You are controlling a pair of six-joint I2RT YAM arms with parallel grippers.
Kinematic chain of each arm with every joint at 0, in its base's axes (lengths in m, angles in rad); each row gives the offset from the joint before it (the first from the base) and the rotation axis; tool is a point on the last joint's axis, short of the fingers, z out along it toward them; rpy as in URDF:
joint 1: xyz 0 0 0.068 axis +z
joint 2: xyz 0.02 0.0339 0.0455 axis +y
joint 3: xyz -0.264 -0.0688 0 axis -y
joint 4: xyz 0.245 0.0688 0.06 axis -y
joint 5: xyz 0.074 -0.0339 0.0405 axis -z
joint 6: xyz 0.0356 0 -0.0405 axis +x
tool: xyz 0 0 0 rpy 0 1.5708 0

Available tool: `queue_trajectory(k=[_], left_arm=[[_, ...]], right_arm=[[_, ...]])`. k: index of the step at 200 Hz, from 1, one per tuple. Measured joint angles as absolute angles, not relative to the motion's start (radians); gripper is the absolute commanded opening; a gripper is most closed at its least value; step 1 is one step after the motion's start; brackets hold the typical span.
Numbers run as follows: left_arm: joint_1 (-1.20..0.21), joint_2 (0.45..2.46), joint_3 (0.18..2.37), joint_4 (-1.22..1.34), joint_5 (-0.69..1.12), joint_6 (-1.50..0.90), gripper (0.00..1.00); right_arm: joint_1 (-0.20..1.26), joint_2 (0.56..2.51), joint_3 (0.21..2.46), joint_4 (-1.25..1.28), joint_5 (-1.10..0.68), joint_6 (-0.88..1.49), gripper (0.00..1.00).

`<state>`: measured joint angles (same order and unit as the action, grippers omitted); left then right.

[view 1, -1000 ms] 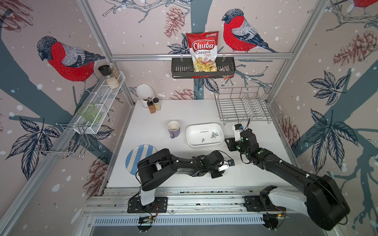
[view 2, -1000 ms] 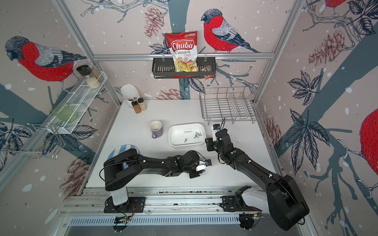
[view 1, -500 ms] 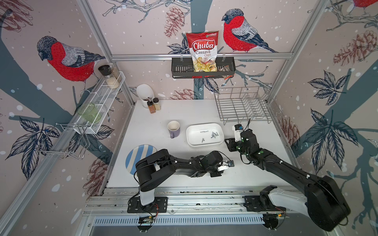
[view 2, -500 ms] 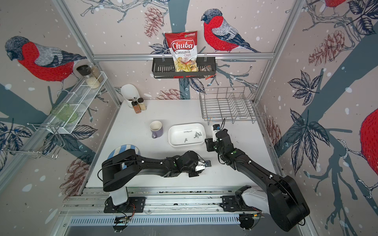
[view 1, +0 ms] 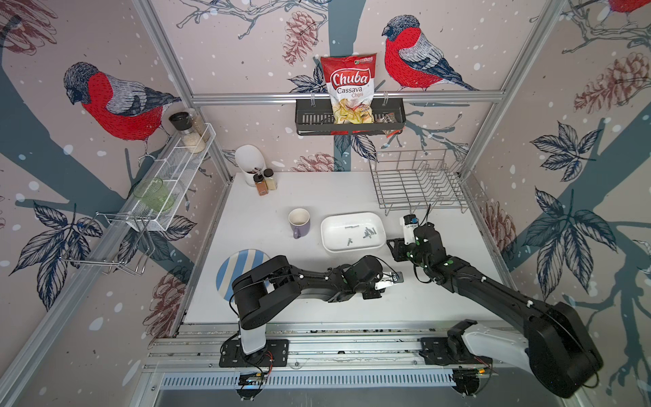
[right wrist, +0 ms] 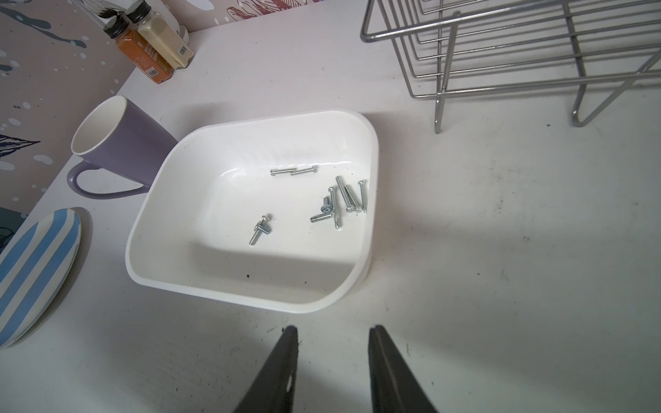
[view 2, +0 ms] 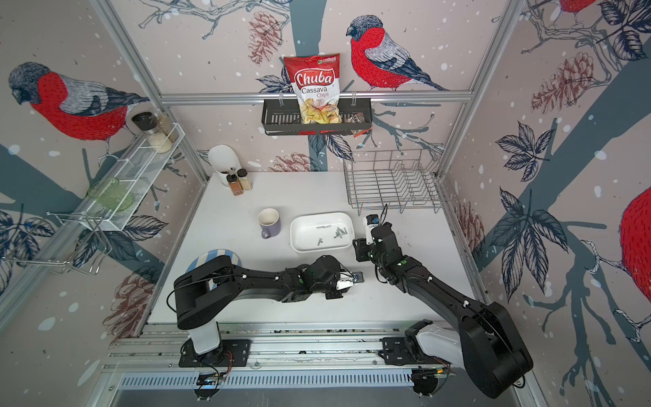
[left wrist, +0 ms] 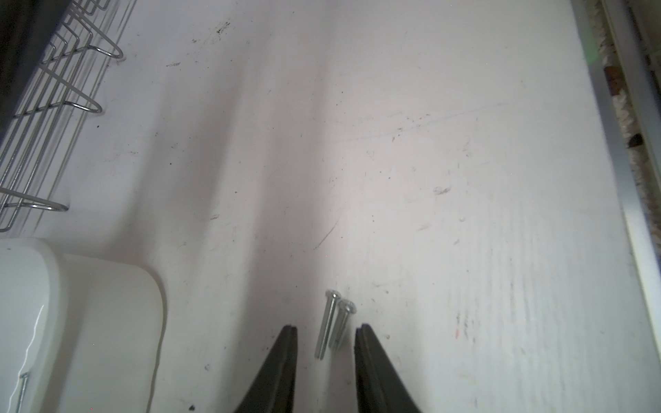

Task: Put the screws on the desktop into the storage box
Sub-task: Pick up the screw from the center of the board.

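Two screws (left wrist: 326, 323) lie side by side on the white desktop (left wrist: 429, 214), right at the tips of my left gripper (left wrist: 326, 329). Its jaws stand open on either side of them and touch neither. In both top views the left gripper (view 1: 396, 278) (view 2: 357, 278) sits low on the desktop, nearer than the storage box (view 1: 326, 243). The white box (right wrist: 171, 200) holds several screws (right wrist: 336, 203). My right gripper (right wrist: 333, 328) hovers open and empty just short of the box's near rim, at the box's right end in a top view (view 1: 394, 246).
A purple mug (view 1: 299, 222) stands left of the box. A blue-striped plate (view 1: 232, 267) lies at the near left, partly under the left arm. A wire dish rack (view 1: 419, 183) fills the back right, with spice jars (view 1: 265, 181) at the back left.
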<state>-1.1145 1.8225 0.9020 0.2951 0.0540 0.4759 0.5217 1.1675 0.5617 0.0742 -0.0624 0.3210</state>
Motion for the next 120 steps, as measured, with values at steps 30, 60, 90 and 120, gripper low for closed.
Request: queue_trajectory(k=[30, 60, 90, 120], left_arm=[[-1.113, 1.837, 0.905, 0.294, 0.066, 0.477, 0.30], [-1.113, 1.850, 0.915, 0.282, 0.079, 0.477, 0.28], [-1.113, 1.860, 0.920, 0.279, 0.079, 0.477, 0.26], [-1.113, 1.880, 0.929, 0.275, 0.079, 0.475, 0.25]], right_arm=[[0.522, 1.177, 0.562, 0.075, -0.064, 0.321, 0.37], [0.522, 1.183, 0.562, 0.075, -0.070, 0.321, 0.37], [0.522, 1.185, 0.563, 0.075, -0.070, 0.321, 0.37], [0.523, 1.185, 0.563, 0.075, -0.071, 0.321, 0.37]])
